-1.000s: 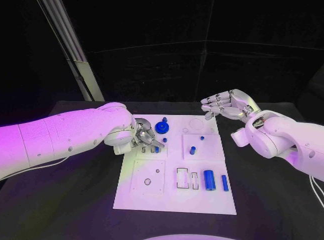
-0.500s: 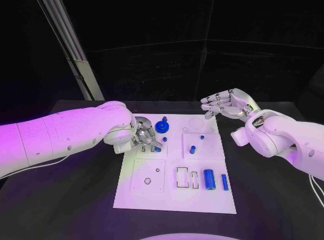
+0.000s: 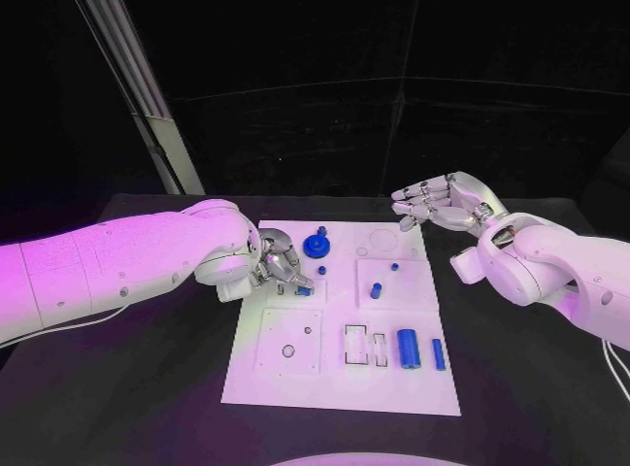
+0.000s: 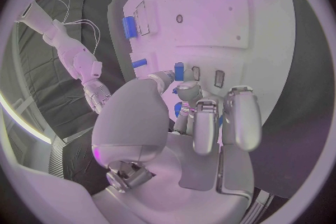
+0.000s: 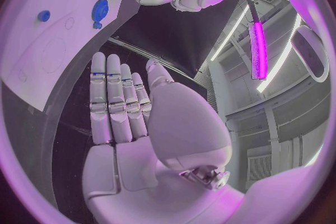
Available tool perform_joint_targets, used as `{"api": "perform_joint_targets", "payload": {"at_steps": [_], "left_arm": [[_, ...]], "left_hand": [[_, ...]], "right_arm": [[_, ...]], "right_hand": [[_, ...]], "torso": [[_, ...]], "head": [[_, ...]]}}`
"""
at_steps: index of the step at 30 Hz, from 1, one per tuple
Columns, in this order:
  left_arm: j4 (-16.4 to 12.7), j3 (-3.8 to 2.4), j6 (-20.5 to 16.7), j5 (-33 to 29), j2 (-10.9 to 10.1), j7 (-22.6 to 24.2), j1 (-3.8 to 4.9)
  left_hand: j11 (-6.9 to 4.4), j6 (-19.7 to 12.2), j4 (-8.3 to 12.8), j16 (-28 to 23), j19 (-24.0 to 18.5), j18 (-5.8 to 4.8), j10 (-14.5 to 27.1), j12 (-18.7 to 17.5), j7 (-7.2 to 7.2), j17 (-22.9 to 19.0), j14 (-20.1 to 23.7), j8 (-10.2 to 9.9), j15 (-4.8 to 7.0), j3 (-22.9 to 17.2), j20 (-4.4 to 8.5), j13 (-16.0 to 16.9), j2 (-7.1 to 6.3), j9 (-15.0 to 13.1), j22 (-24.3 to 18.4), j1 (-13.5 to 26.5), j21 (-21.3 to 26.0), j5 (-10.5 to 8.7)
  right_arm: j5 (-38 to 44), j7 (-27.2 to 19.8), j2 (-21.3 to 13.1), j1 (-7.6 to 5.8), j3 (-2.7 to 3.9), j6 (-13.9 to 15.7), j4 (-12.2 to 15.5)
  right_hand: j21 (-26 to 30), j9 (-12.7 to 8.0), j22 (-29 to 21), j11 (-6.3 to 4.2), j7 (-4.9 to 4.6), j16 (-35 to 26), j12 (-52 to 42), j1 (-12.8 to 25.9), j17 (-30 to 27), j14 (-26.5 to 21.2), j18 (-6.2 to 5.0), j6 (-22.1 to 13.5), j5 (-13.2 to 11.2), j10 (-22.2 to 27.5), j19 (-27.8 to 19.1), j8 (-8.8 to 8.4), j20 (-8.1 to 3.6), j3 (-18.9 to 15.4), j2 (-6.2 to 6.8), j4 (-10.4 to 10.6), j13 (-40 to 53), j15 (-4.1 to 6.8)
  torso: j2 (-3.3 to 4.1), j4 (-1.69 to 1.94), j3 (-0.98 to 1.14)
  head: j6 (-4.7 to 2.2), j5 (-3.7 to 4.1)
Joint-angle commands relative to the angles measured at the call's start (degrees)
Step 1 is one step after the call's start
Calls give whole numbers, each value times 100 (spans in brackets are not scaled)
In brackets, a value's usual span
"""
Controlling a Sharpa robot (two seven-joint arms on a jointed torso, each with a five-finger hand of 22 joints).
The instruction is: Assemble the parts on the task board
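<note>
Left hand (image 3: pixel 280 264): fingers curled over a small blue peg (image 4: pixel 179 71) at the task board's (image 3: pixel 336 388) ten o'clock; grip unclear.
Right hand (image 3: pixel 438 205): fingers side by side, empty, at two o'clock.

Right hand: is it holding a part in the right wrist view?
No: the right hand lies flat with its fingers straight and side by side, nothing in it, off the edge of the task board.

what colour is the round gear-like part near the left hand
Blue. The round gear-like part stands on the white task board, clearest in the head view.
</note>
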State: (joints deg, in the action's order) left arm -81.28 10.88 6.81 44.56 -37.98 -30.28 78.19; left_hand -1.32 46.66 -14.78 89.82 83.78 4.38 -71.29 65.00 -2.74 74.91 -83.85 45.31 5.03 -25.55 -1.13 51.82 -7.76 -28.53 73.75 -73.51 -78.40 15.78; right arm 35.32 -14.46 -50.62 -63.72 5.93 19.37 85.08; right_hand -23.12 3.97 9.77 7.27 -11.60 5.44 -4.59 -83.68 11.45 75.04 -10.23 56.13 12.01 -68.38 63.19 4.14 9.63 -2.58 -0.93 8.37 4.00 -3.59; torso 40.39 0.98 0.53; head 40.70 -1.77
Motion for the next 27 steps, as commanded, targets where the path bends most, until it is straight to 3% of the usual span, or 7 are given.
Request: {"api": "perform_joint_targets", "payload": {"at_steps": [1,16,27], "left_arm": [[-62,-2,-281,28,-45,144,6],[-189,8,-859,616,-184,89,-15],[-141,21,-726,744,-101,-76,-57]], "left_hand": [[-8,-16,1093,18,47,-79,-43,37,-22,1509,-615,42,-7,-1127,-13,20,-18,-16,16,76,-12,57],[-17,23,1187,18,89,-101,-134,119,-14,1509,-615,71,0,-1226,-7,126,-84,-31,121,140,-85,112],[-19,32,1198,18,90,-101,-150,132,-12,1509,-615,75,1,-1244,-6,140,-93,-32,122,156,-85,113]], "right_arm": [[1,-45,-1,-10,4,-35,5],[1,-70,-14,-10,3,-26,-26],[1,-78,0,-9,3,-28,-40]], "right_hand": [[33,-7,-9,13,3,-33,19,18,-8,4,-23,-29,20,20,48,-32,0,-15,-26,-19,-5,-24],[50,-7,-20,20,-3,-49,20,47,-16,4,-21,-37,38,28,51,-33,4,-26,-26,-7,-13,-30],[76,-9,-36,30,-11,-75,29,62,-29,-9,-19,-57,46,55,46,-37,12,-35,-24,-7,-23,-41]], "torso": [[-3,2,4],[-44,22,22],[-35,18,20]], "head": [[0,-16],[12,-63],[-10,-60]]}}
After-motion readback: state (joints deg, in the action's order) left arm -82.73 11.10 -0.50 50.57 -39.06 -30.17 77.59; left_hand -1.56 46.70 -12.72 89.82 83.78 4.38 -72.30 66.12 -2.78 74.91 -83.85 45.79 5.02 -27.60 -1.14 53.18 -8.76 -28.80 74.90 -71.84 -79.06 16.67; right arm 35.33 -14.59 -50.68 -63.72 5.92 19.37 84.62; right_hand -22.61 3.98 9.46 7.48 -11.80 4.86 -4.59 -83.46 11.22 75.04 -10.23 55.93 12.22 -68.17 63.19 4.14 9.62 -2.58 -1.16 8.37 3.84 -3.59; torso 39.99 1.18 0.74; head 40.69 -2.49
